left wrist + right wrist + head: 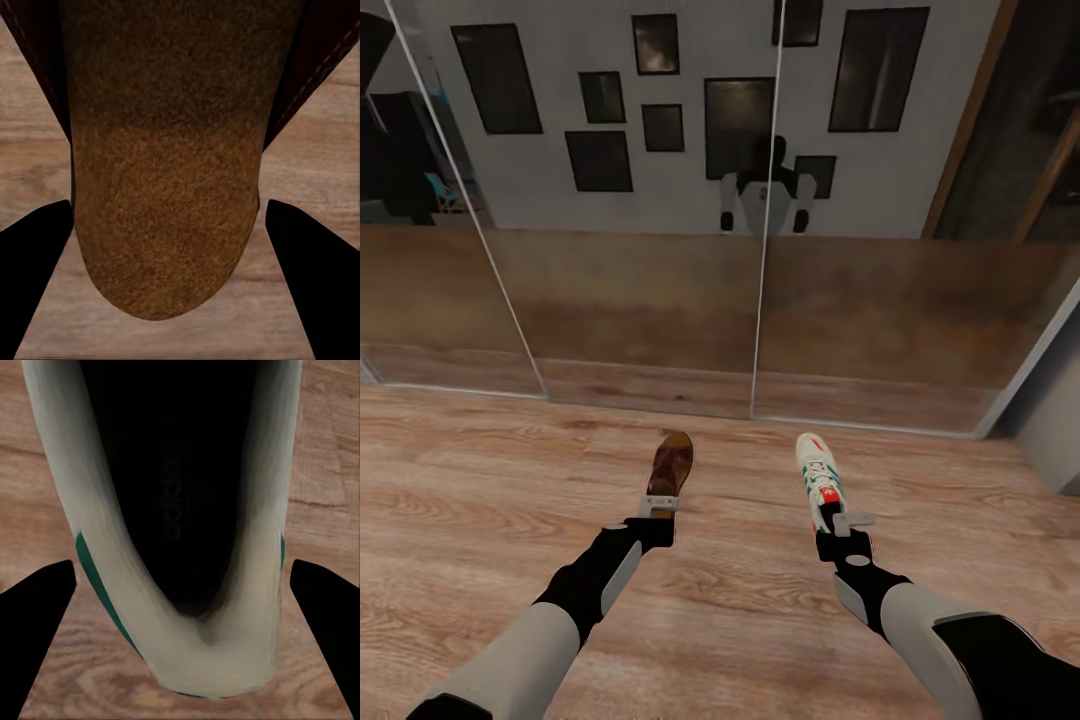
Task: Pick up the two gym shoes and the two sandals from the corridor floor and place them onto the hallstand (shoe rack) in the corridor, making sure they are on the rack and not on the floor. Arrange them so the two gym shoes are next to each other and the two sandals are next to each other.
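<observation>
I have one shoe at the end of each arm. My left tool [659,506] is at the heel of a brown sandal [671,464], and my right tool [844,522] is at the heel of a white gym shoe [818,478] with green stripes. Both shoes point away from me toward the mirrored doors [650,200], over the plank floor [480,500].

In the left wrist view the sandal's heel [169,225] sits between my two dark fingers [34,270], with floor showing on either side. The right wrist view is much the same: the gym shoe's heel [187,660] lies between the fingers [30,630]. So I read both tools as gripping the heels, and the shoes as lifted off the floor.

I judge the step in hand to be carrying both shoes to the rack. To do it well I should keep my grip on each heel while I carry the shoes. The sandal is flat, so I expect it could slip or tilt; the gym shoe's soft collar may squash. The rack is not before me, so I need to turn slowly and keep both shoes level.
</observation>
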`<state>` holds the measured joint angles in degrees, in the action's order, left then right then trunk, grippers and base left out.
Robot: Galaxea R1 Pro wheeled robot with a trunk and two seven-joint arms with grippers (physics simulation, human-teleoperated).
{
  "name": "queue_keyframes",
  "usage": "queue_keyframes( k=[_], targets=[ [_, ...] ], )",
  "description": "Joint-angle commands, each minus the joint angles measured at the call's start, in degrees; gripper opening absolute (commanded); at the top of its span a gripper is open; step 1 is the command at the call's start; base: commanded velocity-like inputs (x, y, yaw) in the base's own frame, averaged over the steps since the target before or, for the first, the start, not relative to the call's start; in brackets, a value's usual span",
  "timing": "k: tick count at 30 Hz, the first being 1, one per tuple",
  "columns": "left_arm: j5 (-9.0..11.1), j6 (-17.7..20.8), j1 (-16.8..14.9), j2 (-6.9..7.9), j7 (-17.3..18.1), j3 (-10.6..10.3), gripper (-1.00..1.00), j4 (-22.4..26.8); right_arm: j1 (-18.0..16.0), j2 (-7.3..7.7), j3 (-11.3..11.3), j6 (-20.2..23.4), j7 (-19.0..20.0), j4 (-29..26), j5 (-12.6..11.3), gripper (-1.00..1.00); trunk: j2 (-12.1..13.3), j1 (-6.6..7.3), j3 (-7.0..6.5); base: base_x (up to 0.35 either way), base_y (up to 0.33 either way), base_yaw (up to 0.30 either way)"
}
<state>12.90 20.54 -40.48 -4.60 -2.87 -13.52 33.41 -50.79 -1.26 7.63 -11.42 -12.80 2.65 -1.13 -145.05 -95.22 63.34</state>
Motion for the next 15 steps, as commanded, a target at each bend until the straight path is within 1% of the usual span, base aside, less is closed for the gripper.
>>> queue_keyframes(
  k=[1,15],
  targets=[
    [0.55,0.24,-0.03,0.03,-0.3,-0.21,-1.0,0.07,-0.1,-0.03,0.46,-0.35,-0.25,0.25,-0.08,-1.0,-0.02,0.01,0.01,0.0,0.0,0.276],
    [0.55,0.2,-0.03,0.03,-0.38,-0.1,-1.0,-0.01,0.3,-0.06,0.52,-0.35,-0.22,0.34,-0.01,-1.0,-0.02,0.01,-0.58,0.0,0.0,0.276]
  ],
)
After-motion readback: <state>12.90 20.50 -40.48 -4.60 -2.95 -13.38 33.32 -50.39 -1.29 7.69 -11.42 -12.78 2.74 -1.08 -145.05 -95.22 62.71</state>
